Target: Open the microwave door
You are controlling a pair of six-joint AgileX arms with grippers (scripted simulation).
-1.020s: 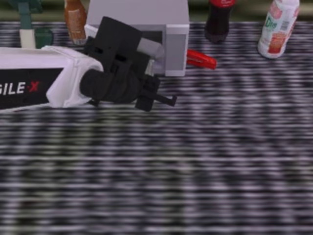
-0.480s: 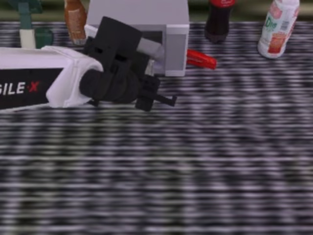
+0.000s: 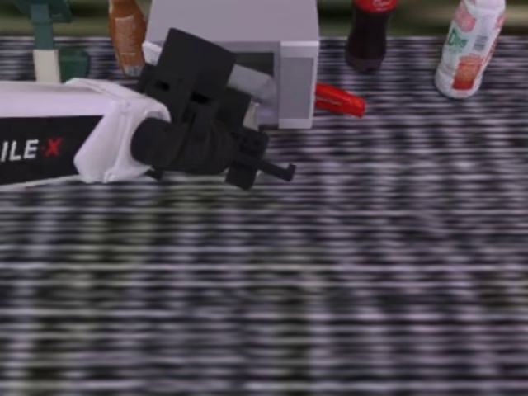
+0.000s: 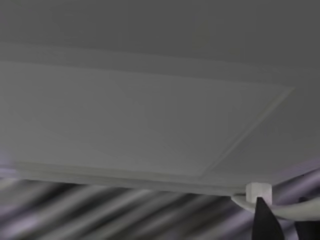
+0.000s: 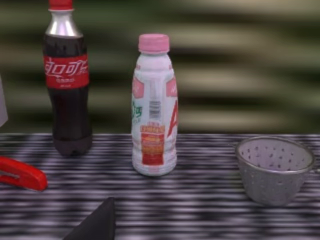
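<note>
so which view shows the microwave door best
Left wrist view: the microwave door fills the picture, window outline plain. From the top, only a sliver shows beside the left gripper. The right wrist view misses the door.

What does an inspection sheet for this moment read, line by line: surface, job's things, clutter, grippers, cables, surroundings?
Surface: table with a grey striped pattern.
Job's things: microwave at the far edge; the microwave door stands partly swung out from the front.
Clutter: cola bottle, pink-capped white bottle, red stapler, metal strainer cup, a brown bottle and a green item left of the oven.
Grippers: left gripper in front of the microwave at the door; right gripper not seen in the top view.
Cables: nothing seen.
Surroundings: blurred green-brown backdrop.
</note>
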